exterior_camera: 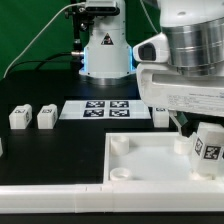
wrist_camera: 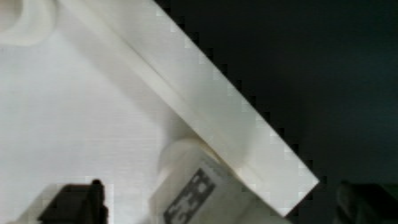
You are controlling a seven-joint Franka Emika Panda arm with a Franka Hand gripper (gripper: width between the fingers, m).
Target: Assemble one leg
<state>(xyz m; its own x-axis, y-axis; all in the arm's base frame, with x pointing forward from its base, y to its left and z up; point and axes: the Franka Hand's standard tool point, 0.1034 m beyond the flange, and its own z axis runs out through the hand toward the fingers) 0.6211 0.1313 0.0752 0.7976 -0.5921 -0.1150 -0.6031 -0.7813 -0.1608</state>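
Note:
A leg (exterior_camera: pixel 207 148), a chunky white block with a black-and-white tag, stands tilted at the near corner of the large flat white panel (exterior_camera: pixel 150 165), on the exterior view's right. My gripper (exterior_camera: pixel 200 138) hangs right over it. In the wrist view the leg (wrist_camera: pixel 199 190) lies between my two dark fingers (wrist_camera: pixel 71 205), with a gap showing between that finger and the leg. The jaws stand wide and straddle the leg. The white panel (wrist_camera: pixel 89 110) fills most of the wrist view, its edge running diagonally.
Two more legs (exterior_camera: pixel 20 117) (exterior_camera: pixel 46 118) stand at the exterior view's left, and another (exterior_camera: pixel 162 116) stands near the arm. The marker board (exterior_camera: pixel 105 109) lies behind the panel. The robot base (exterior_camera: pixel 105 50) is at the back.

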